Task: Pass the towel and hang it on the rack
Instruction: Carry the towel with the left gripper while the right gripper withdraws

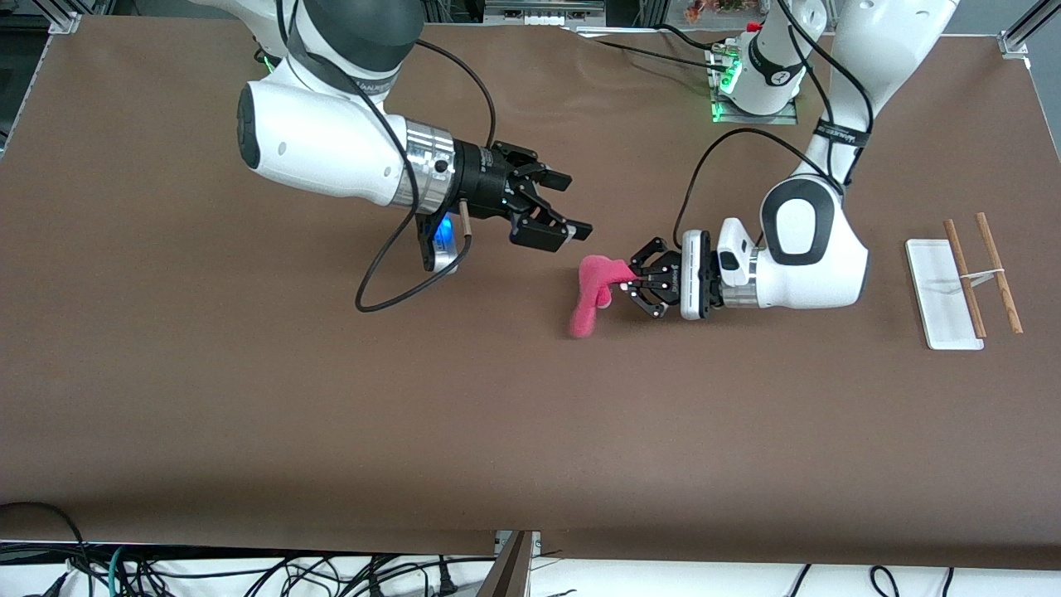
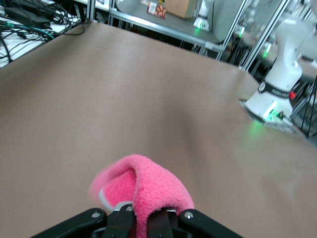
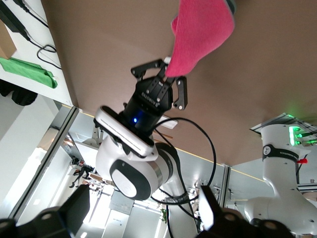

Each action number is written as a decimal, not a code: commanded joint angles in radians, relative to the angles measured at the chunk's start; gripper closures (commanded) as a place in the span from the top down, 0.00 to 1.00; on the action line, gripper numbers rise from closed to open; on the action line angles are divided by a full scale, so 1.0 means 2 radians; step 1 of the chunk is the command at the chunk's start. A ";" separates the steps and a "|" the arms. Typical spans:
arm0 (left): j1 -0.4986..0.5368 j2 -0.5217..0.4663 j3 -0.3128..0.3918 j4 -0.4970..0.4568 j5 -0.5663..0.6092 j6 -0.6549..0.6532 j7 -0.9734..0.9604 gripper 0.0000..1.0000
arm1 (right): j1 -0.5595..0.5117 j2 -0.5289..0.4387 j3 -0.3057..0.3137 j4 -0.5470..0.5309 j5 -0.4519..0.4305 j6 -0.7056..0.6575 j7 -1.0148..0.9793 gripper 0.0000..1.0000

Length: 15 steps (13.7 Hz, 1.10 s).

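The towel (image 1: pixel 590 292) shows its bright pink side and hangs bunched from my left gripper (image 1: pixel 627 281), which is shut on its edge above the middle of the table. In the left wrist view the pink towel (image 2: pixel 148 191) fills the space between the fingers (image 2: pixel 120 220), with a strip of light trim showing. My right gripper (image 1: pixel 572 224) is open and empty, up in the air close to the towel, toward the right arm's end. The right wrist view shows the towel (image 3: pixel 200 34) held by the left gripper (image 3: pixel 166 74). The rack (image 1: pixel 966 278) stands at the left arm's end of the table.
A black cable (image 1: pixel 398 282) loops down from the right arm's wrist. The left arm's base (image 1: pixel 758 83) with green lights stands at the table's back edge. Brown table surface (image 1: pixel 497 431) spreads nearer the front camera.
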 commanded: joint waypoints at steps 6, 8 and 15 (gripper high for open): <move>0.089 -0.004 0.001 0.087 0.249 -0.072 0.019 0.00 | -0.037 -0.018 -0.044 0.009 -0.111 -0.121 -0.119 1.00; 0.122 0.002 0.002 0.112 0.309 -0.099 0.020 0.00 | -0.038 -0.022 -0.103 0.009 -0.111 -0.192 -0.205 1.00; 0.239 0.016 0.021 0.173 0.502 -0.149 0.018 0.00 | -0.051 -0.082 -0.184 -0.023 -0.224 -0.311 -0.469 1.00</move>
